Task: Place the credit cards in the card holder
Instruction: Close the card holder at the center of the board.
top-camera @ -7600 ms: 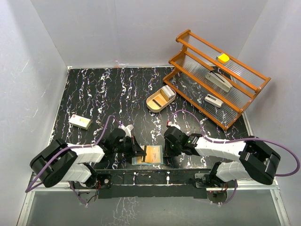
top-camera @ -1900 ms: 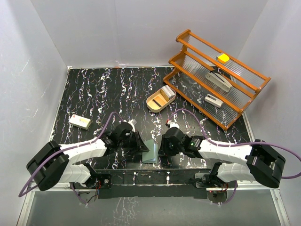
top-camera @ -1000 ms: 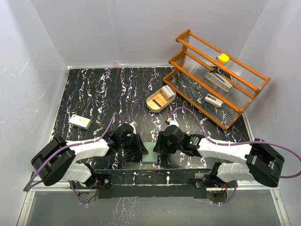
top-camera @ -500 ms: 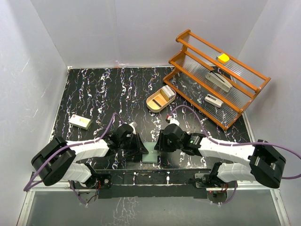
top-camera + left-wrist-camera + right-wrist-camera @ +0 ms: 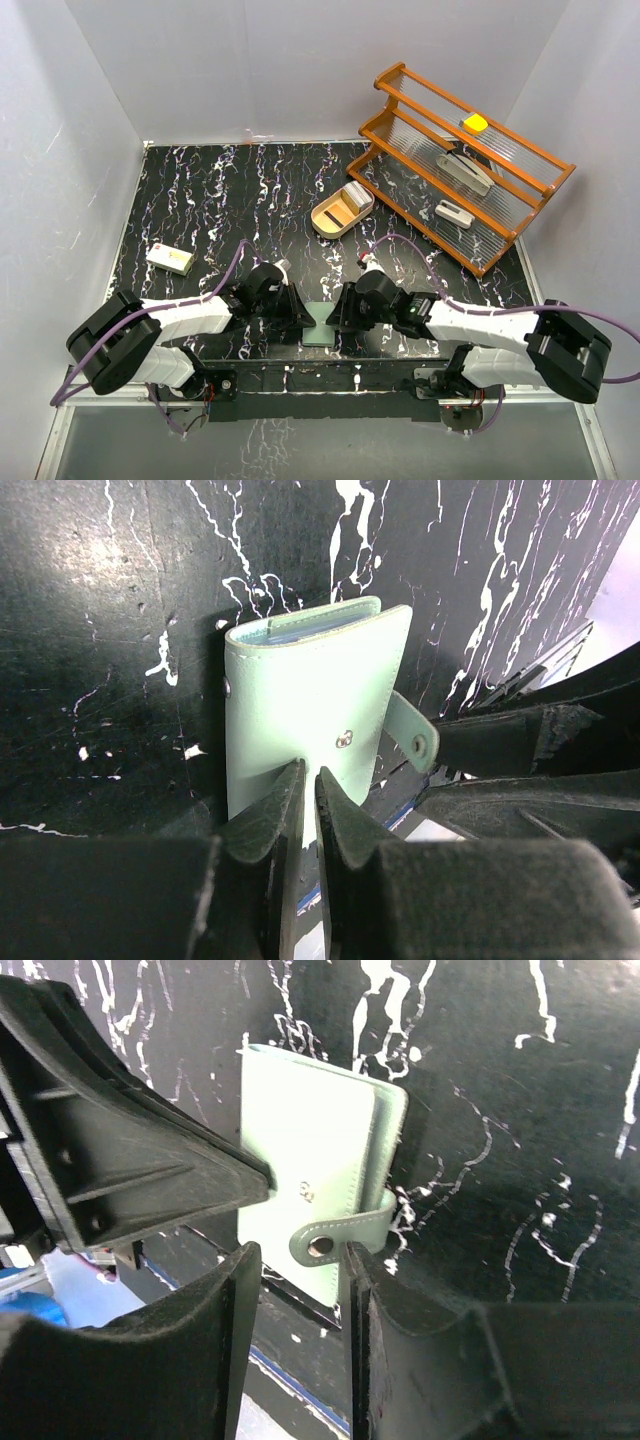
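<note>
Two hands are at work at the near edge of the table (image 5: 220, 200), facing each other, with the card holder (image 5: 321, 322) lying flat between them.

Card holder: teal-green, folded shut, its outer face up. At its far end I see pale blue-grey pocket edges between the two covers. The closing strap (image 5: 335, 1235) is wrapped round from the right side but is not fastened. Its end with the snap hole stands clear of the small stud (image 5: 343, 740) on the cover.

Left hand (image 5: 309, 772): the fingers (image 5: 270, 815) are drawn together with only a thin slit between them, and nothing shows in that slit. The tips sit over the left side of the holder's cover. They appear to rest on it, though my wrist view is too steep to confirm contact.

Right hand (image 5: 298, 1250): the jaws stand apart, one on either side of the free end of the strap. I see no pinch on it. The left arm's dark finger crosses the left of this view, over the holder's left side.

Other items noted: an oval wooden tray (image 5: 325, 222) farther back near the middle, with pale flat things inside that I cannot identify; a wooden rack (image 5: 520, 150) at the far right; a small pale box (image 5: 169, 258) on the left, well apart from the hands.
</note>
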Tool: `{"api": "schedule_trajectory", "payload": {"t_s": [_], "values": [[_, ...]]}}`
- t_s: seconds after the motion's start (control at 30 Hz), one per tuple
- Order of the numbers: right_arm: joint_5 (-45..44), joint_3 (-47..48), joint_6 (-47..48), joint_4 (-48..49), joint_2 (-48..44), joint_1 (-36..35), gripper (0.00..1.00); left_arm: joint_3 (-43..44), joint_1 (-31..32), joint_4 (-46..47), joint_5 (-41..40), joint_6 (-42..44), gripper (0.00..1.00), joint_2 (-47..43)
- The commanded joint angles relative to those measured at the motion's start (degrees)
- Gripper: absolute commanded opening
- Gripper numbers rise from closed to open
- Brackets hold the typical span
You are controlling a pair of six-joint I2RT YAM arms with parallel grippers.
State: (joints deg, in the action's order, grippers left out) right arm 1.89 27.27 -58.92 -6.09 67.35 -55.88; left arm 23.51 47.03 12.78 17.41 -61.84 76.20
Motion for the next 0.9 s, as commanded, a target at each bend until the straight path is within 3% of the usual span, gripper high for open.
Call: {"api": "schedule_trajectory", "payload": {"t_s": [0.0,0.13,0.33,0.63,0.87], "values": [[1.25,1.30,-0.28,7.91,1.93,0.09,0.33,-1.72,0.17,-2.92,-0.42,0.11,0.09,0.30],[2.58,3.58,1.73,7.85,4.89,0.08,0.25,-2.29,0.14,-2.20,-0.45,-0.33,0.09,0.08],[3.16,4.41,2.32,7.86,8.23,0.08,0.25,-3.12,0.16,-0.91,-0.02,-0.87,0.09,0.60],[1.35,4.51,3.22,6.05,10.60,0.15,0.12,-3.24,0.16,-0.89,0.08,-0.94,0.09,0.46],[0.25,5.28,3.66,4.76,12.03,0.13,0.08,-3.88,0.14,-0.04,-0.08,-1.51,0.09,0.27]]}}
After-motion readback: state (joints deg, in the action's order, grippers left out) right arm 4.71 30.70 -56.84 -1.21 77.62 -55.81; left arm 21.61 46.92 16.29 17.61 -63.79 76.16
